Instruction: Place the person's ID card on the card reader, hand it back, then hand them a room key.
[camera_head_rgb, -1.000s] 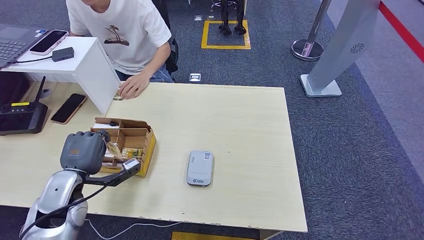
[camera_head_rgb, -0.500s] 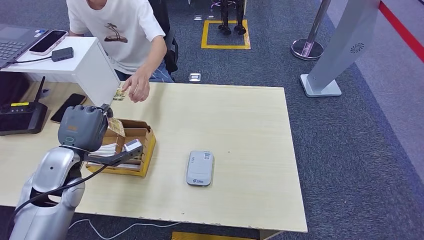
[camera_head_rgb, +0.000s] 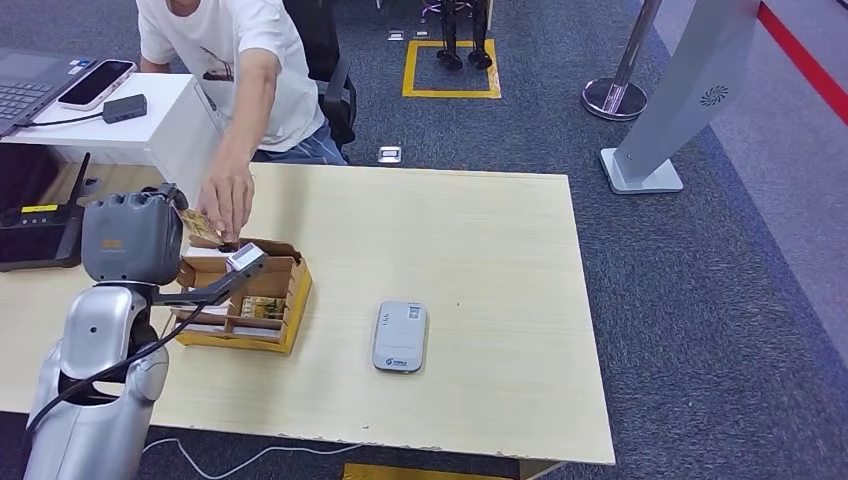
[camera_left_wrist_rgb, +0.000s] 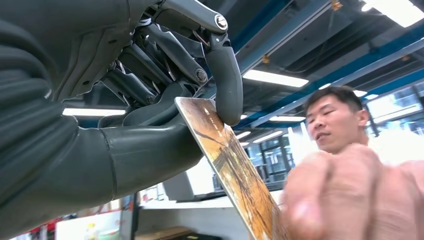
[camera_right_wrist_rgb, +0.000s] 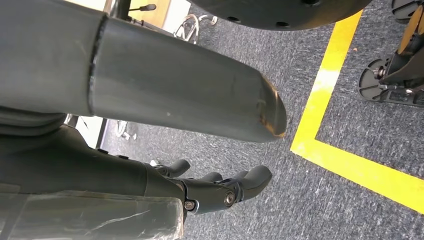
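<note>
My left hand (camera_head_rgb: 135, 240) is raised above the cardboard box (camera_head_rgb: 285, 300) and pinches a brown patterned room key card (camera_head_rgb: 200, 226) between thumb and finger. The person's hand (camera_head_rgb: 228, 205) reaches over the table and touches the card's far end. In the left wrist view the card (camera_left_wrist_rgb: 225, 165) runs from my left hand (camera_left_wrist_rgb: 150, 100) down to the person's blurred fingers (camera_left_wrist_rgb: 345, 195). The grey card reader (camera_head_rgb: 400, 336) lies on the table to the right of the box with nothing on it. My right hand (camera_right_wrist_rgb: 220, 187) hangs over the carpet, fingers loosely apart, holding nothing.
The box holds more cards in its compartments. A white raised counter (camera_head_rgb: 150, 130) with a pink phone (camera_head_rgb: 97, 83) and a laptop stands at the back left. A black device (camera_head_rgb: 40, 235) sits at the table's left edge. The person sits behind the table (camera_head_rgb: 480, 250).
My left hand lifted a key card out of the box and raised it toward the back left. The person's hand left the table edge and reached the card.
</note>
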